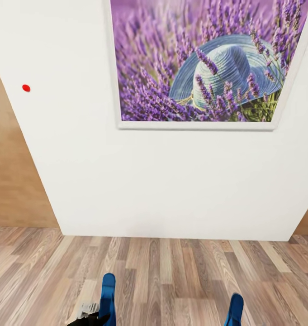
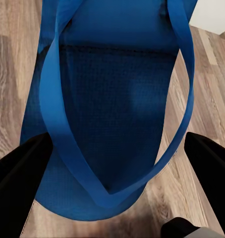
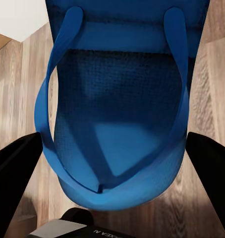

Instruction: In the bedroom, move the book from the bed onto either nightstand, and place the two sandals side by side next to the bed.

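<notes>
White wall (image 1: 126, 181) faces the robot across a strip of light wood-plank floor (image 1: 172, 267), and on it hangs a large white-framed picture (image 1: 203, 63) of purple lavender with a blue-grey straw hat. A small red dot (image 1: 26, 88) sits on the wall to the picture's left, and tan wood panelling (image 1: 13, 181) shows past the wall's left edge.

At the bottom of the head view two bright blue sandals stand up from the lower edge, well apart: the left sandal (image 1: 108, 296) rises above the left gripper (image 1: 97, 317), and the right sandal (image 1: 235, 310) shows near the right side.

In the left wrist view the left sandal (image 2: 112, 109) lies lengthwise between the two black fingers (image 2: 18, 183), strap side toward the camera, with floor planks beneath. The fingers stand on either side of its strap, clamped on it as far as can be seen.

In the right wrist view the right sandal (image 3: 117, 114) sits likewise between the right gripper's (image 3: 115, 173) black fingers (image 3: 13, 178), which bracket its rounded end and appear closed against it.
</notes>
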Available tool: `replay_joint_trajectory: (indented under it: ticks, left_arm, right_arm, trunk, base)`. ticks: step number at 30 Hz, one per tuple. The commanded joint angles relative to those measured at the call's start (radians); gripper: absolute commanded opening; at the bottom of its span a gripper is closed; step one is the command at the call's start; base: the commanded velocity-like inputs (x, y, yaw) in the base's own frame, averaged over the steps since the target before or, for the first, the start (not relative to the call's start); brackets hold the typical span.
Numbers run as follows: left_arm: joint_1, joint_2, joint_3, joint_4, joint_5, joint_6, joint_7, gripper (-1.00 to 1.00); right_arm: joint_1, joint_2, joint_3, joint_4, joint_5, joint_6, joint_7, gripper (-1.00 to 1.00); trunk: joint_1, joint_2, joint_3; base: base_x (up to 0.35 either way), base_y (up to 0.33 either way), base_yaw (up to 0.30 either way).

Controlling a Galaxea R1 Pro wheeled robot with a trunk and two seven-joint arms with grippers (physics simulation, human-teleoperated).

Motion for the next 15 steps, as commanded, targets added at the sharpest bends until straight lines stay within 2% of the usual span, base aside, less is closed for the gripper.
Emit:
replay_joint_trajectory:
  ticks: [1, 8, 15]
  left_arm:
    - [-0.001, 0.0, 0.006, 0.001, -0.003, -0.004, -0.003, -1.0]
    - [-0.001, 0.0, 0.006, 0.001, -0.003, -0.004, -0.003, -1.0]
    - [-0.001, 0.0, 0.006, 0.001, -0.003, -0.004, -0.003, -1.0]
  right_arm:
    - [-0.001, 0.0, -0.007, 0.0, 0.0, 0.005, 0.004, -1.0]
    - [-0.001, 0.0, -0.007, 0.0, 0.0, 0.005, 0.004, -1.0]
    - [-0.001, 0.0, -0.007, 0.0, 0.0, 0.005, 0.004, -1.0]
  trunk:
    - [0.001, 0.0, -0.001]
    - [0.001, 0.0, -0.001]
    - [0.001, 0.0, -0.001]
  base:
    - [0.33, 0.0, 0.0]
    - [0.33, 0.0, 0.005]
    - [0.33, 0.0, 0.16]
